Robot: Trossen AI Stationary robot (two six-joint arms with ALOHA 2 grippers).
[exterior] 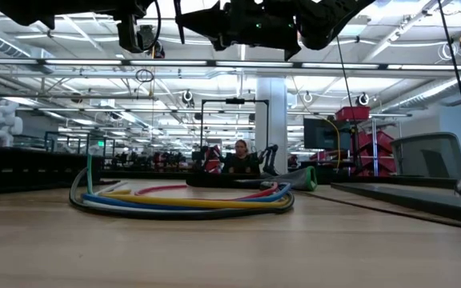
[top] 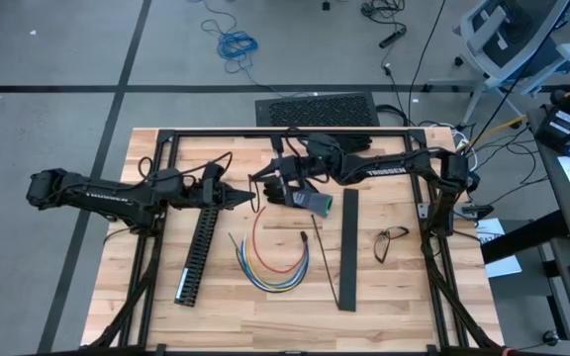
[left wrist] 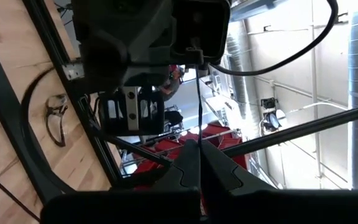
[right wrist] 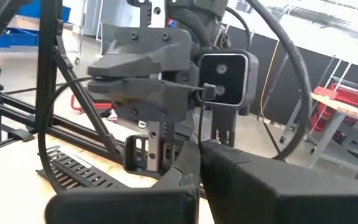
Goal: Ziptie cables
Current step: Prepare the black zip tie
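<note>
Near the middle of the wooden surface (top: 265,307) we see the cables (top: 270,259), a loose bundle of red, yellow, blue and green wires bent into a U. They lie flat on the wood and nothing touches them. We take this bundle as our landmark.

Above the cables and toward the far edge, both grippers hang in the air, tips facing each other. The left gripper (top: 248,201) comes in from the left side, its fingers (left wrist: 188,165) pressed together with no gap. The right gripper (top: 265,184) comes in from the right side, and its fingers (right wrist: 197,163) are likewise closed tight. A thin dark strand runs up from between the left fingers in the left wrist view; we think it may be a zip tie, but the view is too poor to be sure, and we cannot say that either gripper holds anything.

Left of the cables lies a long black slotted duct (top: 199,245), slanting away from them. Right of the cables lies a flat black strip (top: 347,249), roughly parallel to the bundle's long side and apart from it. Farther right still, a pair of glasses (top: 390,240) rests on the wood. Just beyond the cables, under the right arm, sits a black and grey work glove with a green end (top: 319,203).

In the low view the cables (exterior: 184,200) form a low coloured loop, both arms dark overhead.
</note>
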